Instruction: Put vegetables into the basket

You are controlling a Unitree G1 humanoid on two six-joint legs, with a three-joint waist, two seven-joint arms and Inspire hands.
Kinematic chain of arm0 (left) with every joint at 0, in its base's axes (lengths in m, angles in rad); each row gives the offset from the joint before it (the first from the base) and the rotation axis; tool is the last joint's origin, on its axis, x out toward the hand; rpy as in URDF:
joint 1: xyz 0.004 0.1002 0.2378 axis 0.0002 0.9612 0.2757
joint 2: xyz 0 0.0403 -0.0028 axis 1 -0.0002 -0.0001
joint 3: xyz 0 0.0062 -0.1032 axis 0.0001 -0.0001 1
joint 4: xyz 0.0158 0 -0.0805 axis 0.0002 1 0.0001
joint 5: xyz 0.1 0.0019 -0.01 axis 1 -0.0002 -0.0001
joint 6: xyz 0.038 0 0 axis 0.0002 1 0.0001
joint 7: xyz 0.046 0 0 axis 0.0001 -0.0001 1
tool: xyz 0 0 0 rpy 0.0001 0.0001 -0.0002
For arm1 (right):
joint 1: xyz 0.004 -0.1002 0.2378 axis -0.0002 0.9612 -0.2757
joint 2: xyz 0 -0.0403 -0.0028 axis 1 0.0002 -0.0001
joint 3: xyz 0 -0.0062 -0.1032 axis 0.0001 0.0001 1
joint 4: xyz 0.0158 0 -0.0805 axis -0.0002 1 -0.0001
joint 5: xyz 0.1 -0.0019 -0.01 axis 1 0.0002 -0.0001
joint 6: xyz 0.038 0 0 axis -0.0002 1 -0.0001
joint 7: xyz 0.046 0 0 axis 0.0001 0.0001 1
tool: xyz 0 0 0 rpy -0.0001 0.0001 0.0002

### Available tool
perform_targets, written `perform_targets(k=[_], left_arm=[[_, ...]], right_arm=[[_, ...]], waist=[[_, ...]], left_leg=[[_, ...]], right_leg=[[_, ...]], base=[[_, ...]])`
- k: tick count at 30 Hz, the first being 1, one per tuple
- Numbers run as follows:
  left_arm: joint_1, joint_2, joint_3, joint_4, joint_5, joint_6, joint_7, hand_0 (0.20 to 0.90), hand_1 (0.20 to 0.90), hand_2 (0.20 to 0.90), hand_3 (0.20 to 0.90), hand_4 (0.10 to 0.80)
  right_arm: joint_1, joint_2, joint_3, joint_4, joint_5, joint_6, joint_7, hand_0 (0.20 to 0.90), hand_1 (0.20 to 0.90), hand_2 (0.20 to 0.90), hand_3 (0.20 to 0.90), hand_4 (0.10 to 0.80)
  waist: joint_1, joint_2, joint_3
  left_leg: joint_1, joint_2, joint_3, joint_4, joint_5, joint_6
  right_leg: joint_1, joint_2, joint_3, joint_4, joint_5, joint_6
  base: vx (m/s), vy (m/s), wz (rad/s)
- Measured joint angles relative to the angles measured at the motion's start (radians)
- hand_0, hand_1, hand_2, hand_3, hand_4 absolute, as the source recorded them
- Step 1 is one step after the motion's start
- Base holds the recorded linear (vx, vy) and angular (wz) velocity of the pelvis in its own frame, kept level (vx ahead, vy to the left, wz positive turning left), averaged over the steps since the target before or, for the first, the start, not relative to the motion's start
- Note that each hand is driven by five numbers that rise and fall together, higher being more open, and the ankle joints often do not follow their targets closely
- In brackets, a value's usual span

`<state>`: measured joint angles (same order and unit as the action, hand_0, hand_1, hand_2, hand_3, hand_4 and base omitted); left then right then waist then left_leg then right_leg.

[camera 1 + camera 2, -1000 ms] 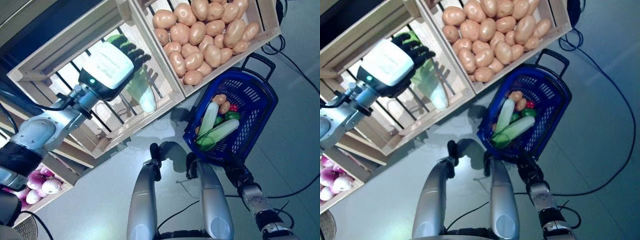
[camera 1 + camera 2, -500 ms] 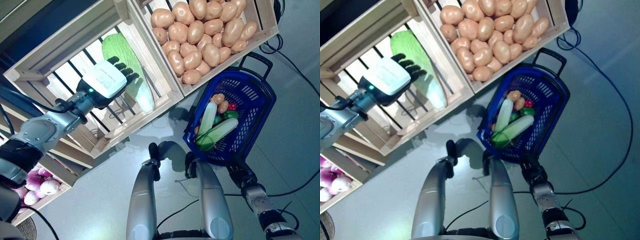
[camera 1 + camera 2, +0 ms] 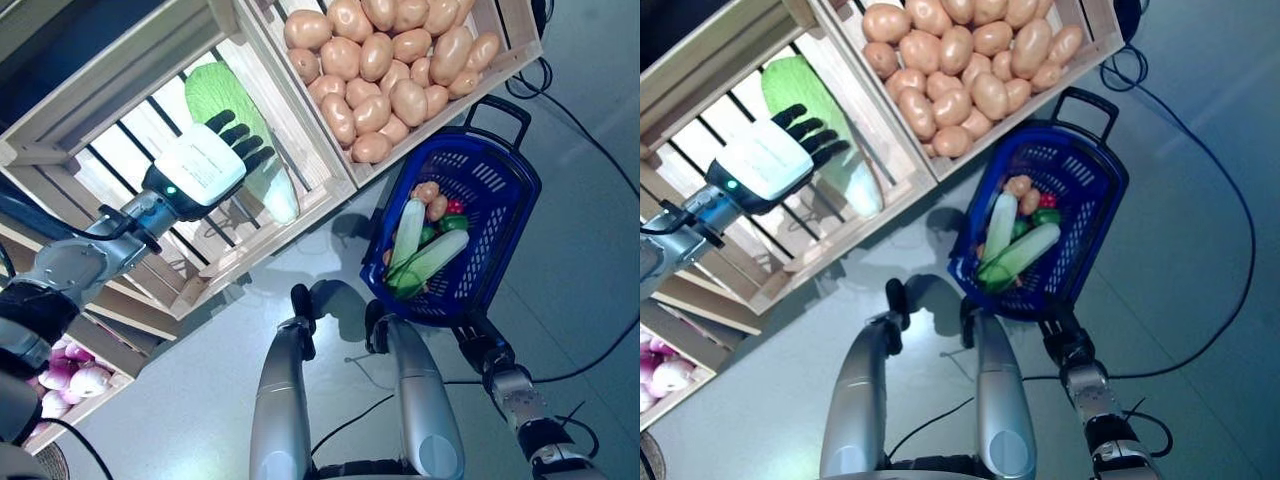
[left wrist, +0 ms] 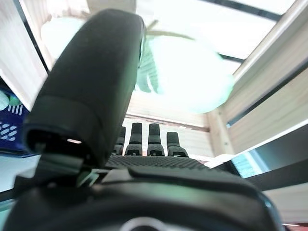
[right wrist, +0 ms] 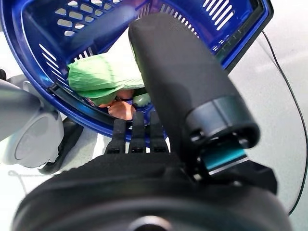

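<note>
- Left hand (image 3: 200, 168) over the slatted crate (image 3: 130, 95), fingers straight and spread, holding nothing; napa cabbage (image 3: 240, 130) lying beneath the fingers, leafy end at 11, pale stem end at 5.
- Not clear from the head views whether fingertips touch the leaves; in the wrist view, cabbage (image 4: 183, 72) beneath the fingers with a gap.
- Best to reach further toward 1 o'clock and lower the palm onto the thick middle, not the loose leafy end, which would likely crush or tear.
- Better to wrap thumb under one flank and fingers over the other before lifting; long, heavy shape liable to pivot out of a tip-only pinch.
- Worth clearing the crate wall at 3 o'clock on the way up, then carrying toward 4 o'clock.
- Blue basket (image 3: 500, 190) on the floor below the potato crate (image 3: 395, 60), already holding two cabbages (image 3: 425, 258), small potatoes and a red piece.
- Right hand (image 5: 139, 134) open by the basket's rim at 6 o'clock; good to hold steady for the drop.
- Plenty of free room inside: laying the new one lengthwise alongside the others looks safest.
</note>
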<state>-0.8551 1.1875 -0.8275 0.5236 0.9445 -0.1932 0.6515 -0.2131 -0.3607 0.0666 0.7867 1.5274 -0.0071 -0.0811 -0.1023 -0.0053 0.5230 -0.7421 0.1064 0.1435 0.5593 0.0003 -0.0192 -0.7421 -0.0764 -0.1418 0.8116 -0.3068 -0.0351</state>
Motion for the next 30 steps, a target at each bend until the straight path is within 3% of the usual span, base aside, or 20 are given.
perform_targets(k=[11, 14, 18, 30], left_arm=[[-0.007, -0.018, -0.023, 0.037, 0.023, -0.013, 0.051, 0.900, 0.900, 0.900, 0.900, 0.800], [-0.016, -0.046, -0.033, 0.038, 0.029, -0.022, 0.036, 0.900, 0.900, 0.900, 0.900, 0.800], [-0.057, -0.069, -0.106, 0.039, 0.056, -0.023, -0.033, 0.900, 0.900, 0.900, 0.900, 0.800], [-0.098, -0.124, -0.132, 0.075, 0.056, -0.008, -0.060, 0.900, 0.900, 0.900, 0.900, 0.800]], right_arm=[[-0.001, -0.004, 0.025, -0.007, -0.032, -0.001, 0.000, 0.900, 0.900, 0.900, 0.900, 0.800], [-0.004, -0.009, 0.026, -0.007, -0.033, -0.001, 0.000, 0.900, 0.900, 0.900, 0.900, 0.800], [-0.009, -0.016, 0.032, -0.008, -0.068, 0.001, 0.000, 0.900, 0.900, 0.900, 0.900, 0.800], [-0.012, -0.025, 0.036, -0.028, -0.067, 0.000, 0.000, 0.900, 0.900, 0.900, 0.900, 0.800]], waist=[[-0.019, -0.003, 0.000], [-0.018, -0.004, 0.000], [-0.025, -0.004, 0.000], [-0.039, -0.009, 0.000]], left_leg=[[-0.003, 0.008, 0.005, 0.023, -0.013, 0.002], [-0.006, 0.009, 0.015, 0.024, -0.015, 0.005], [-0.015, 0.011, 0.024, 0.025, -0.015, 0.005], [-0.089, 0.017, 0.019, 0.075, -0.033, 0.017]], right_leg=[[-0.002, 0.007, 0.009, 0.006, -0.001, 0.004], [-0.013, 0.007, 0.019, 0.013, -0.002, 0.008], [-0.025, 0.007, 0.025, 0.015, 0.003, 0.005], [-0.083, 0.006, 0.021, 0.032, 0.008, 0.009]], base=[[0.008, -0.001, -0.02], [0.035, 0.015, -0.08], [0.025, 0.004, -0.04], [0.000, 0.003, 0.00]])
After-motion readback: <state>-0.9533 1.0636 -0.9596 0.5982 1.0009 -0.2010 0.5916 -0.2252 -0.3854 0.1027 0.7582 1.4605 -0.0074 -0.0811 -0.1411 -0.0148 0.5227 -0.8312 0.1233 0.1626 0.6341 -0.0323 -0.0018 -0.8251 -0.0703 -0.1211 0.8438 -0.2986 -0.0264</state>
